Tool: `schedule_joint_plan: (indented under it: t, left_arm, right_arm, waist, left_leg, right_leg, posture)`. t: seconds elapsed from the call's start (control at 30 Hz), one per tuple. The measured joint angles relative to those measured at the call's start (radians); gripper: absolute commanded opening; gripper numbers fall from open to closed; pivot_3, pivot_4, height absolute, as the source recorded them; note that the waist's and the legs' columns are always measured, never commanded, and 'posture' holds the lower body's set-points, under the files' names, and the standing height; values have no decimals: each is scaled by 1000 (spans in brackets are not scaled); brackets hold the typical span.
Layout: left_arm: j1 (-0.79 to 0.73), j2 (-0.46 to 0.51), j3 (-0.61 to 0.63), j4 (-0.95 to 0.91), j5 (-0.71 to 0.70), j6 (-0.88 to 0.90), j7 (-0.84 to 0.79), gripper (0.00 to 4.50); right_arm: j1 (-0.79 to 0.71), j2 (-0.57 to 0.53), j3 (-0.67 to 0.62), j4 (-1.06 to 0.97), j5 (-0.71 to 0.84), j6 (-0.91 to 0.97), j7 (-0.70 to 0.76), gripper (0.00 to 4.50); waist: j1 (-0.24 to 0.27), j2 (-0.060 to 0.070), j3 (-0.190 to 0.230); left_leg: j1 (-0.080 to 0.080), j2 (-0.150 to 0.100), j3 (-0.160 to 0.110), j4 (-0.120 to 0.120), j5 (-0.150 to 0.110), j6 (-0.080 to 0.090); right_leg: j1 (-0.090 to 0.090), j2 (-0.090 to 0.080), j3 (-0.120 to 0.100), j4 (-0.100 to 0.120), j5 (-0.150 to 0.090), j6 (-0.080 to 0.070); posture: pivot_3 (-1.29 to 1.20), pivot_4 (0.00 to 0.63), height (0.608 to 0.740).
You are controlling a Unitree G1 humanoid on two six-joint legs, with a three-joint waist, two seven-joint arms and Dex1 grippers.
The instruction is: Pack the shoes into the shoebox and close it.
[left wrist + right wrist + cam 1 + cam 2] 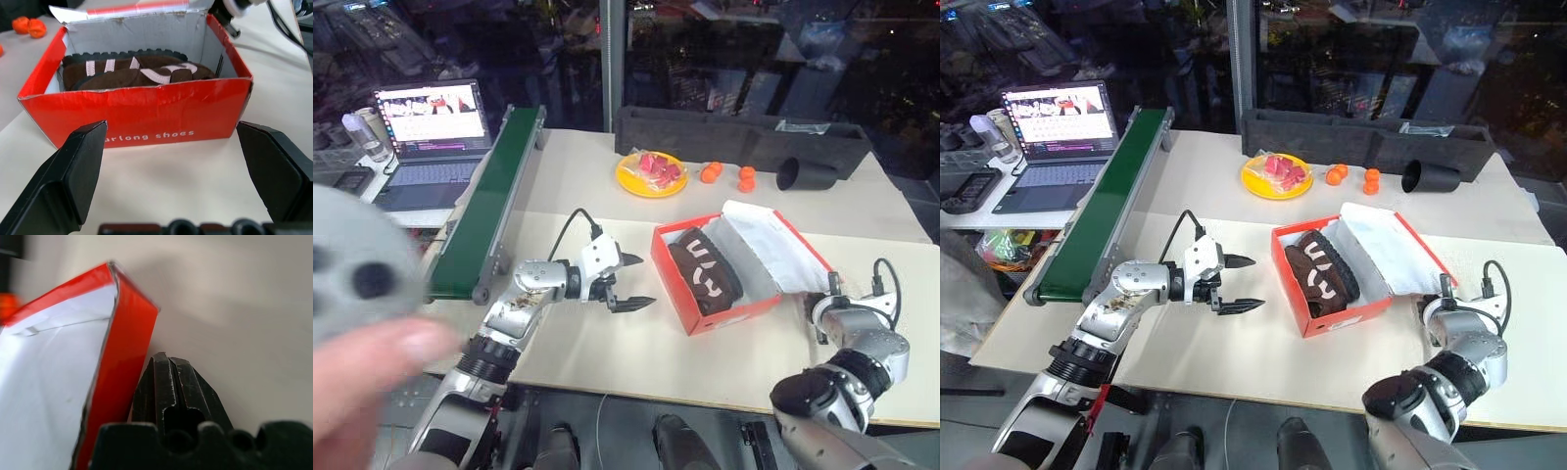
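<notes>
Brown shoes (1323, 266), two, one shoebox (1332, 313)

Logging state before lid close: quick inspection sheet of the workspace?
Surface: beige table, bare in front of the box.
Job's things: shoebox open, lid folded back toward the robot's right; both shoes lying inside.
Clutter: yellow plate of red food, orange balls, black cup on its side, long black tray.
Grippers: left gripper open, facing the box's side, apart from it; right gripper shut, at the lid's edge.
Cables: black cables on both wrists.
Surroundings: green conveyor, laptop on a side table, a person's blurred hand.
</notes>
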Motion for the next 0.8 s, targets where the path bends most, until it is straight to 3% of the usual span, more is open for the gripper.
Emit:
schedule_joint_plan:
  t: [0.27,0.43,0.53,0.67,0.8]
  left_arm:
    - [2,2,0,-10,1,1,0,4500]
    - [4,5,1,-12,1,3,1,4500]
    - [3,5,1,-12,1,3,2,4500]
    - [3,-2,0,-13,2,3,5,4500]
    - [3,-2,1,-13,3,3,11,4500]
  right_arm:
    - [121,57,261,-619,517,118,96,17]
    - [208,-121,456,-758,699,185,115,17]
    - [214,-269,601,-736,657,219,145,17]
    - [156,-423,864,-550,415,222,165,17]
    - [144,-440,1106,-334,212,204,238,17]
  waist:
    - [13,3,1]
    - [27,2,2]
    - [35,1,2]
    - [43,0,2]
    - [48,-2,2]
  left_leg:
    - [-1,0,0,-7,1,1]
    - [-3,-1,0,-4,1,1]
    - [-3,-1,0,-3,1,0]
    - [-2,-1,0,-2,3,1]
    - [-4,-1,0,-2,3,1]
  right_leg:
    - [-11,1,0,16,-10,-6]
    - [-11,0,0,14,-10,-6]
    - [-12,0,1,14,-12,-12]
    - [-12,0,1,14,-11,-12]
    - [-12,0,1,14,-8,-7]
  posture:
    - [0,150,740]
    - [0,150,740]
    - [0,150,740]
    - [0,150,740]
    - [0,150,740]
